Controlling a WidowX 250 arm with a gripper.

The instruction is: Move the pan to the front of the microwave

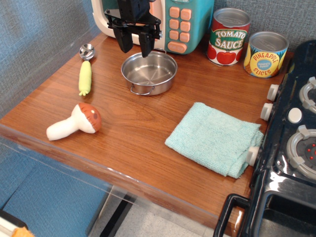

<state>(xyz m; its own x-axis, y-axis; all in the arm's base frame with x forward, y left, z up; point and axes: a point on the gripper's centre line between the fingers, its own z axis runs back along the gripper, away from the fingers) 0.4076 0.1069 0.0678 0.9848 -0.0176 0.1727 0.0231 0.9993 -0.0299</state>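
One pan (149,73) sits flat on the wooden table (128,133), directly below and slightly ahead of the gripper (134,45), which hangs above its back rim with both black fingers (145,45) spread apart and holding nothing. Behind the gripper stands the microwave (183,22), so the pan lies just in front of its cream face. Off to the gripper's side lies a small metal scoop (87,51) with a yellow-green handle; nearer the table's front edge rests a toy mushroom (76,121).
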